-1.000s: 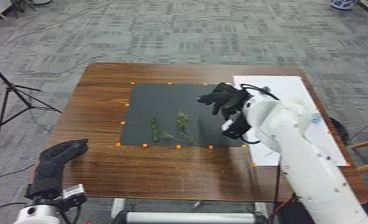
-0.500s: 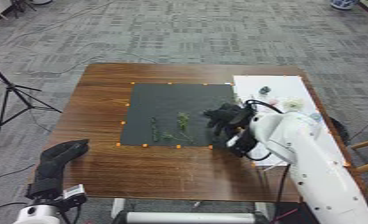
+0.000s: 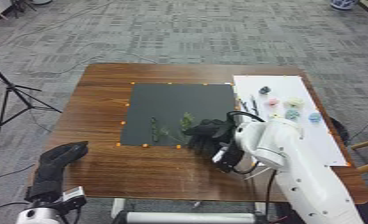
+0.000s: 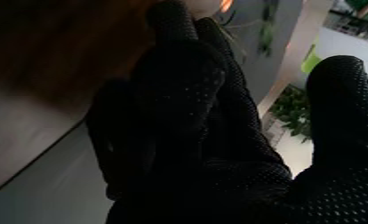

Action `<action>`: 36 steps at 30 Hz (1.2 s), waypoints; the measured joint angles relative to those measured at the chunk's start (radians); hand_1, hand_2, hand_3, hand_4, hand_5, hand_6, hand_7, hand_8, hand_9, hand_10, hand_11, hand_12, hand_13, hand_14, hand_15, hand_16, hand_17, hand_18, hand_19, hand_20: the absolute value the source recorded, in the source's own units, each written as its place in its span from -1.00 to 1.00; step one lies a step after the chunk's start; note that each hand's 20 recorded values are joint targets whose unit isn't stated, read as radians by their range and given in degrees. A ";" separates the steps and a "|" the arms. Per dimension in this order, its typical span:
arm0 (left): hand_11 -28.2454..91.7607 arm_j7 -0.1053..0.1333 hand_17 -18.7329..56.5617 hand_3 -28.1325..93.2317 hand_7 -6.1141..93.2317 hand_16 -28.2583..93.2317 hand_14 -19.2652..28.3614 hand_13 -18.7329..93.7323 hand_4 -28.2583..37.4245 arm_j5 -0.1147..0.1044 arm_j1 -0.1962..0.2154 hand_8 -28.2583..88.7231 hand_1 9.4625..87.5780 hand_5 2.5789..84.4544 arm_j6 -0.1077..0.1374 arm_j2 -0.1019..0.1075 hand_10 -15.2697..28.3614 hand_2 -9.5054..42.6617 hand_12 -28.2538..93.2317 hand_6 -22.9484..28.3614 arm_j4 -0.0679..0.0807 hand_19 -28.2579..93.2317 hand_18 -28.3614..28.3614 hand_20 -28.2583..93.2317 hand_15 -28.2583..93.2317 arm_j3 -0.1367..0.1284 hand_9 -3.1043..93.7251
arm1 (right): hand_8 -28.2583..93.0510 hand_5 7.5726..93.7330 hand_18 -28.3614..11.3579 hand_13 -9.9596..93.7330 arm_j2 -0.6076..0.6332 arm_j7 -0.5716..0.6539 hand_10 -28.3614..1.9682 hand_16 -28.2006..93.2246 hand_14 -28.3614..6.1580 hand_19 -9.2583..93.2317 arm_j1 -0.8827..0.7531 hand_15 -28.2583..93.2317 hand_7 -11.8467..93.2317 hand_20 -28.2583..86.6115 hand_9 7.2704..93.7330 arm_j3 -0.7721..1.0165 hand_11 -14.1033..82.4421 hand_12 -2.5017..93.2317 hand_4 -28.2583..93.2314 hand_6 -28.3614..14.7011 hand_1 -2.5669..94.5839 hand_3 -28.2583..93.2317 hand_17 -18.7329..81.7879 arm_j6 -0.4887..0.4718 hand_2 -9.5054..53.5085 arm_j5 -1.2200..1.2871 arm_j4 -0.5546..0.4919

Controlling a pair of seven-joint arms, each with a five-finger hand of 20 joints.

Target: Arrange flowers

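We've R robot hand (image 3: 209, 133) open by the greens (image 3: 187, 121) — prob. on the mat (image 3: 176, 100) as our base — L robot hand (image 3: 63, 153) relaxed.

"Greenery?"

"Slender green sprig (image 3: 155, 129), intact in outline, lying lengthwise on the dark mat (image 3: 163, 100). Leafy sprig (image 3: 187, 120) to its right, roughly parallel. Thin, pale green stem (image 3: 168, 134) between them, low on the mat."

"Blooms?"

"On the white sheet (image 3: 283, 82), laid apart: dark bloom (image 3: 265, 90) farthest up; pink bloom (image 3: 273, 102) below it; cream bloom (image 3: 294, 102) right of the pink; blue-green bloom (image 3: 291, 114) below the cream; light blue bloom (image 3: 315, 117) near the right edge. Petal detail too small to tell."
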 measured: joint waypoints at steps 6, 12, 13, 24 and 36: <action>-0.10 0.002 -0.38 0.58 -0.41 -0.53 0.52 0.09 -0.69 0.000 0.001 -0.68 -0.31 0.27 0.000 -0.005 0.32 -0.64 -0.31 -0.04 -0.001 -0.23 0.48 -0.22 -0.13 -0.001 0.17 | -0.59 0.44 -0.20 0.98 -0.008 -0.014 -0.39 0.07 0.28 1.00 -0.010 0.29 -0.59 0.42 0.68 0.013 -0.46 -0.59 -0.67 -0.11 -0.35 0.19 0.70 0.000 -0.41 -0.016 -0.005; -0.10 0.003 -0.39 0.58 -0.41 -0.53 0.52 0.09 -0.69 -0.001 0.007 -0.68 -0.31 0.27 0.001 -0.008 0.32 -0.64 -0.31 -0.04 -0.004 -0.23 0.49 -0.22 -0.13 -0.004 0.17 | -0.55 0.42 -0.22 0.94 0.048 -0.176 -0.07 0.09 0.37 1.00 -0.027 0.33 -0.35 0.45 0.70 0.059 -0.13 -0.39 -0.72 0.03 -0.26 0.45 0.65 0.144 -0.99 -0.214 -0.011; -0.10 0.003 -0.39 0.59 -0.41 -0.53 0.52 0.09 -0.69 -0.001 0.008 -0.68 -0.31 0.27 0.001 -0.009 0.32 -0.64 -0.31 -0.04 -0.004 -0.23 0.49 -0.22 -0.13 -0.004 0.17 | -0.56 0.38 -0.22 0.93 0.073 -0.234 -0.06 0.09 0.37 1.00 -0.027 0.34 -0.30 0.46 0.68 0.048 -0.07 -0.35 -0.72 0.03 -0.25 0.45 0.64 0.215 -1.00 -0.287 -0.009; -0.10 0.001 -0.39 0.58 -0.41 -0.53 0.52 0.09 -0.68 0.006 -0.001 -0.68 -0.31 0.27 -0.001 -0.009 0.32 -0.64 -0.31 -0.04 -0.004 -0.23 0.49 -0.22 -0.13 0.015 0.17 | -0.58 0.18 -0.18 0.90 0.226 -0.294 -0.17 0.10 0.38 1.00 0.077 0.41 -0.22 0.52 0.52 -0.017 0.11 -0.18 -0.73 -0.13 -0.32 0.38 0.66 0.529 -1.00 -0.809 0.126; -0.10 -0.002 -0.39 0.58 -0.41 -0.53 0.52 0.09 -0.68 0.015 -0.019 -0.68 -0.31 0.27 -0.021 -0.007 0.32 -0.65 -0.31 -0.04 0.000 -0.23 0.49 -0.22 -0.14 0.024 0.17 | -0.54 0.22 -0.15 0.88 0.217 -0.284 -0.29 0.09 0.33 1.00 0.112 0.43 -0.31 0.52 0.53 -0.041 0.07 -0.21 -0.74 -0.27 -0.42 0.29 0.66 0.298 -1.00 -0.960 0.205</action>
